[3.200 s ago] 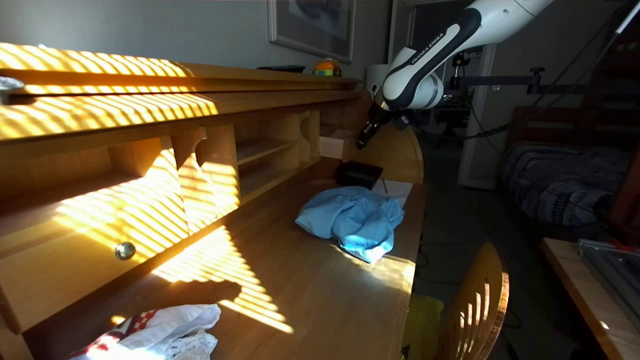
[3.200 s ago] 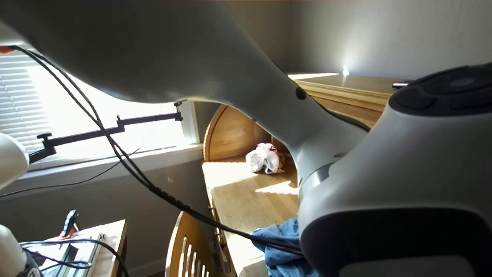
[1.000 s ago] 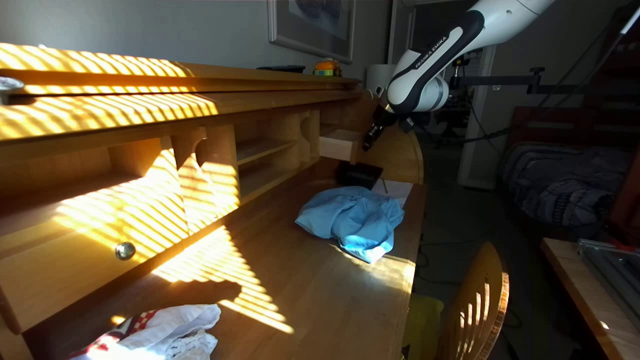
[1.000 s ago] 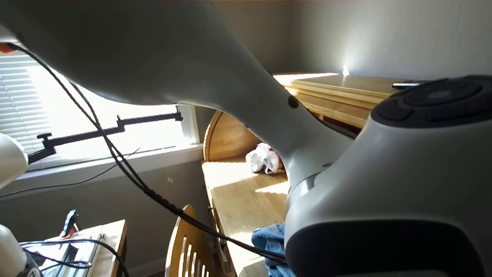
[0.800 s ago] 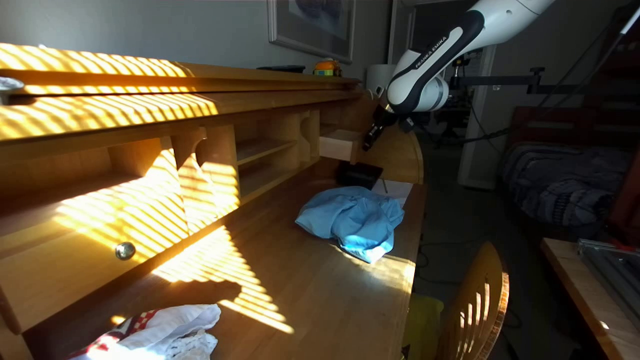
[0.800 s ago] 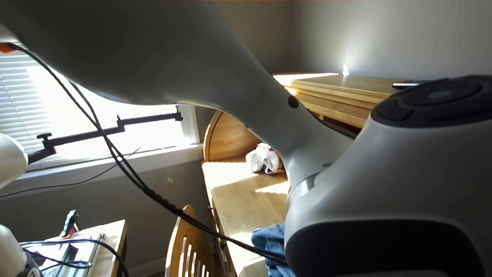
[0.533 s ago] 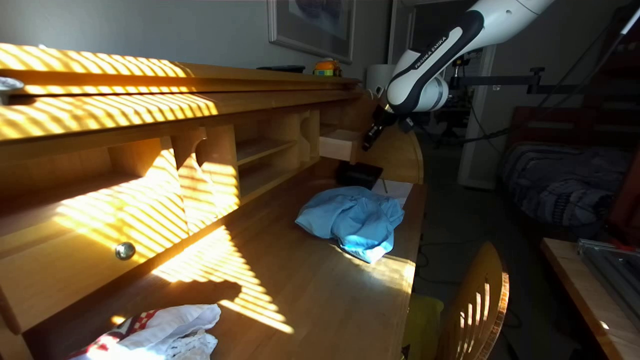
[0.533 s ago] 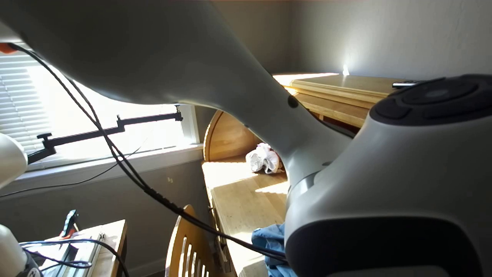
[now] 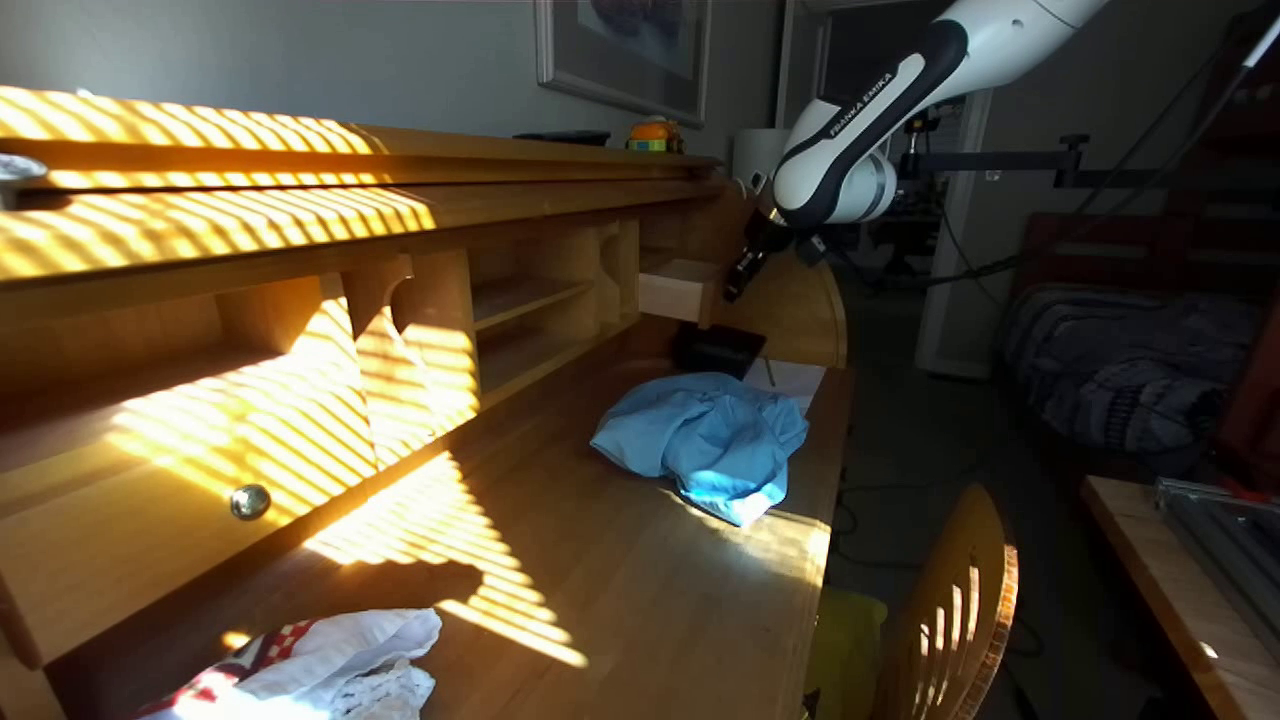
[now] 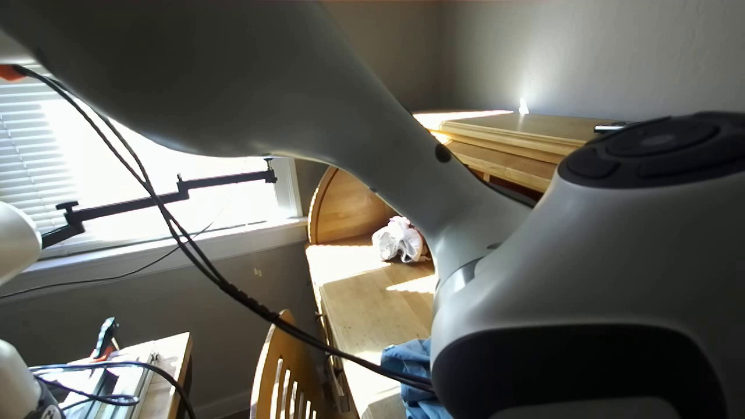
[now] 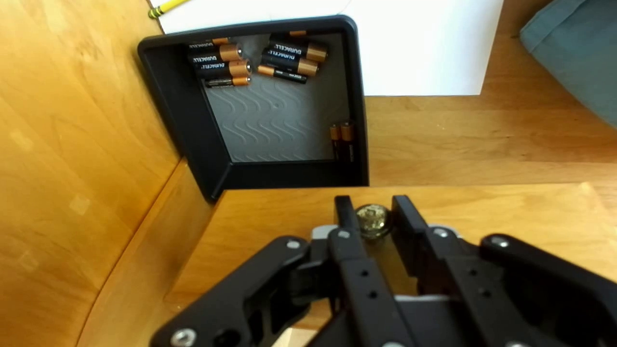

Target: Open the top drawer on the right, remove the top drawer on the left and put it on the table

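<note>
A wooden drawer (image 9: 675,292) stands pulled out of the desk's cubby unit at the far end in an exterior view. Its front (image 11: 511,207) and round brassy knob (image 11: 372,219) show in the wrist view. My gripper (image 11: 371,212) is shut on this knob, one finger on each side; in an exterior view the gripper (image 9: 734,290) is at the drawer's front. Another drawer front (image 9: 130,545) with a silver knob (image 9: 250,502) is closed at the near end of the unit. The arm hides the gripper in an exterior view. The desk top (image 9: 640,620) lies below.
A black tray (image 11: 284,120) with several batteries stands below the pulled-out drawer, beside white paper (image 11: 424,53) and a yellow pencil (image 11: 166,8). A blue cloth (image 9: 710,430) lies mid-desk, a white and red cloth (image 9: 340,660) at the near end. A chair (image 9: 960,600) stands in front.
Since about three seconds ago my gripper has moved a little outward from the desk's back, and the drawer has slid further out with it. In the last second almost nothing has moved.
</note>
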